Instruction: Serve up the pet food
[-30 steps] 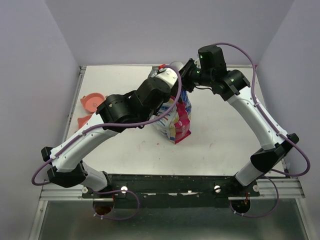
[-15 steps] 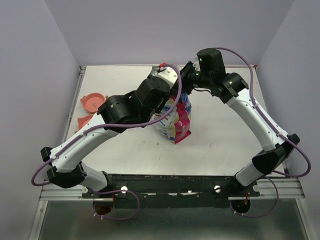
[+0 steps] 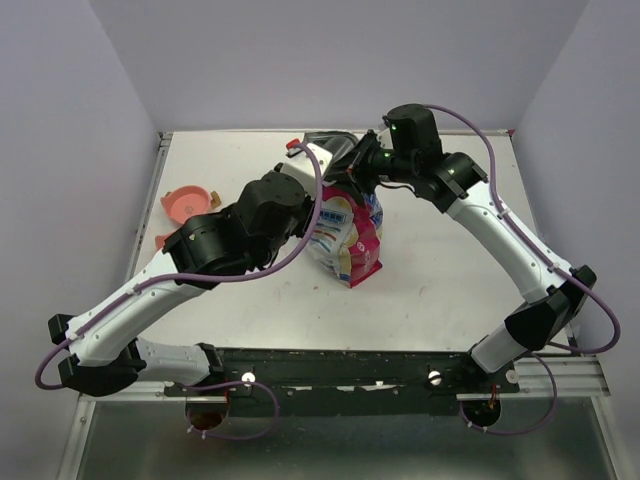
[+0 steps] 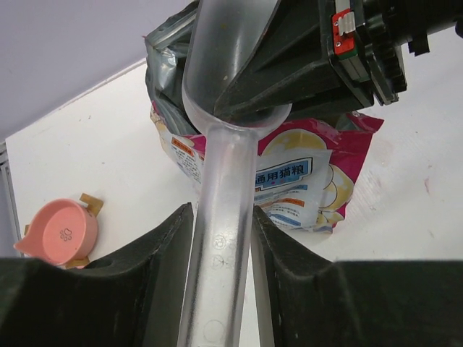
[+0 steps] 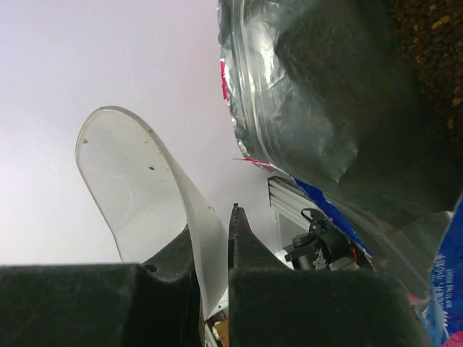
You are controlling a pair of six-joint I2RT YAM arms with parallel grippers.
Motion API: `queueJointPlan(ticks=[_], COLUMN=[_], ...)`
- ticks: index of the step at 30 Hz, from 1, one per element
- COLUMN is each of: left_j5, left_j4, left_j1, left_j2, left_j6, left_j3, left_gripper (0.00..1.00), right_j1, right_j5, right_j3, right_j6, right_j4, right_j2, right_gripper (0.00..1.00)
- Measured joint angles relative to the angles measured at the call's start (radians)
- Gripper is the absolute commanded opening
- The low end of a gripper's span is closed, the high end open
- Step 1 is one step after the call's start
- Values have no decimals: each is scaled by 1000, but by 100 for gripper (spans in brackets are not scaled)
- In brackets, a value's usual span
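The pink, white and blue bag [image 3: 345, 235] stands at the table's middle, its mouth open at the far side. Brown kibble [image 5: 427, 29] shows deep inside the bag [image 5: 289, 87] in the right wrist view. My left gripper [image 4: 221, 217] is part open around the handle of the clear scoop [image 4: 221, 275]; it hovers at the bag's far left [image 3: 305, 152]. The scoop bowl [image 5: 130, 181] holds only crumbs. My right gripper [image 5: 230, 217] sits at the bag's top [image 3: 358, 158], jaws almost together with the scoop's thin wall between them.
Two salmon-pink bowls lie at the left edge: one [image 3: 185, 203], also in the left wrist view [image 4: 61, 231], and a second [image 3: 168, 240] partly under my left arm. Purple walls enclose the table; both arms cross above the bag.
My left elbow shifted outward. My right gripper shifted left over the bag's top. The bag's dark open mouth now shows behind the grippers.
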Motion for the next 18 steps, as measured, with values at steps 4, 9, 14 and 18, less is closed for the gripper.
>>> queueJointPlan(ticks=[4,9,14,18], left_j5=[-15,-39,-55,-58], left_j4=[-4,-18,-24,-25], left_j1=[3,5,5,5], left_j2=[0,2,11,26], left_j6=[-3,-8,0,7], left_j3=[0,0,2,16], left_gripper=[53,51,54,58], right_j1=[-10,-11,-13,-18], right_j5=[-11,-17,-18,-18], right_j3=[-5,-5,-5,-5], right_j6=[30,63,66,69], right_j4=[3,22,23,24], right_j2=[0,-2,-2,-2], right_gripper=[0,0,0,0])
